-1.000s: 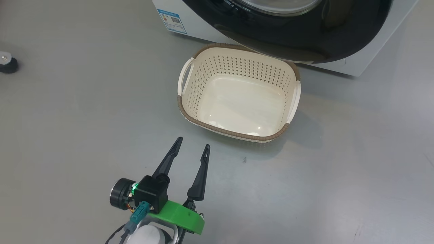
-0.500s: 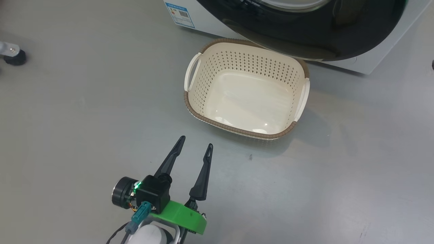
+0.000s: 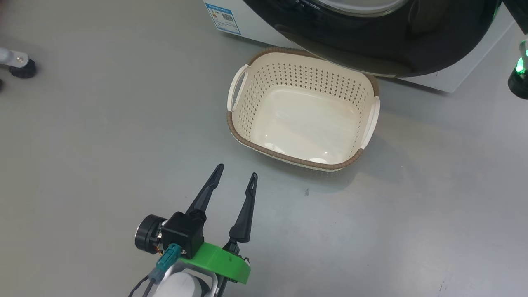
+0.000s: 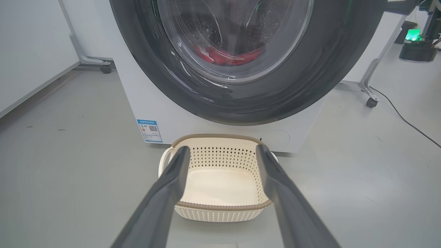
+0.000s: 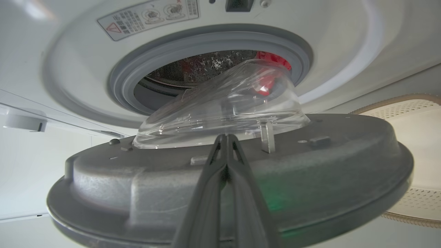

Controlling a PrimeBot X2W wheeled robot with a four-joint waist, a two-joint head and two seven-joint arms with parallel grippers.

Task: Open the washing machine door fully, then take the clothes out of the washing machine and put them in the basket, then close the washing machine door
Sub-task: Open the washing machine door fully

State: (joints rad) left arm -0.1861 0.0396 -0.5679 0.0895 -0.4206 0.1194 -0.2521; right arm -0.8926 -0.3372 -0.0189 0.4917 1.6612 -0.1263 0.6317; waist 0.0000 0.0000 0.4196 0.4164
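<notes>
Two pairs differ: the left jaws gape empty, the basket [image 3: 288, 156] just beyond, on the far side. The right jaws, closed, point at the door [image 5: 310, 165], at its inner face.

A test room
Bare grey floor [image 3: 103, 165], white wall [image 4: 27, 41], metal stands on wheels [image 4: 370, 102], one washing machine [image 4: 165, 110].

Head above basket [image 3: 305, 123], left wrist facing it, right wrist near door [image 5: 310, 172]

door [image 5: 310, 179] ajar | red clothes [image 4: 227, 57] in drum | cream basket [image 3: 305, 74] empty, before machine [image 4: 165, 113]
</notes>
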